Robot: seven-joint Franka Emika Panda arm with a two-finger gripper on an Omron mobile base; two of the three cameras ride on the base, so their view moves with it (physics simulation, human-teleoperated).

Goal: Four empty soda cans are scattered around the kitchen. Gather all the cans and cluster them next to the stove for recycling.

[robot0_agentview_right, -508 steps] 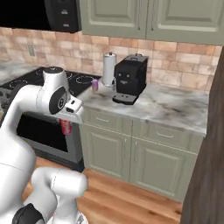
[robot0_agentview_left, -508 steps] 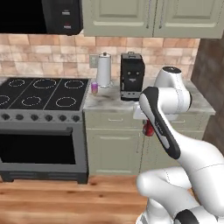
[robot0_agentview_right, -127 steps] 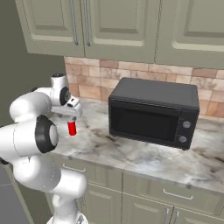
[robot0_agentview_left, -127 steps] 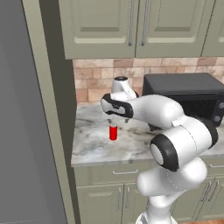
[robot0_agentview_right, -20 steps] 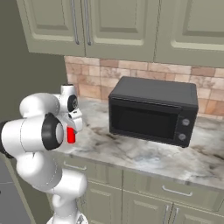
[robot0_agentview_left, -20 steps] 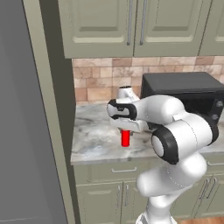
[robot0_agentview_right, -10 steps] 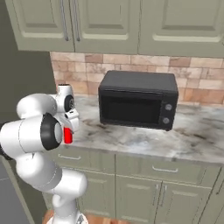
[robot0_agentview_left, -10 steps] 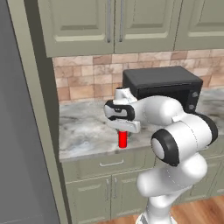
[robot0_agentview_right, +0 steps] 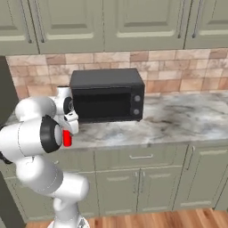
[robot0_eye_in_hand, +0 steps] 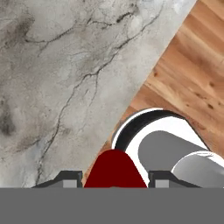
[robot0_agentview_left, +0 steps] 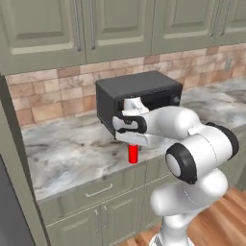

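Observation:
A red soda can [robot0_agentview_left: 133, 153] hangs upright under my gripper [robot0_agentview_left: 131, 143], which is shut on its top. It is held just above the front part of the marble counter [robot0_agentview_left: 67, 158], in front of the black microwave [robot0_agentview_left: 137, 93]. From the right base camera the same can [robot0_agentview_right: 67, 138] shows beside my arm's elbow, near the counter's front edge [robot0_agentview_right: 133, 140]. Looking along the hand, the can [robot0_eye_in_hand: 114, 169] sits between my two fingertips [robot0_eye_in_hand: 70, 178], over the counter's edge with wood floor [robot0_eye_in_hand: 192, 70] beyond. The stove is out of view.
Sage-green upper cabinets [robot0_agentview_left: 96, 29] hang over the tan brick wall [robot0_agentview_right: 178, 71]. Drawers and doors [robot0_agentview_right: 142, 178] run below the counter. A dark tall panel [robot0_agentview_left: 12, 211] stands at the far left. To the right of the microwave the marble [robot0_agentview_right: 187, 116] runs on.
The base has turned to the right, so the whole scene has slid left and the microwave now sits behind my hand. The red can stays in my shut gripper.

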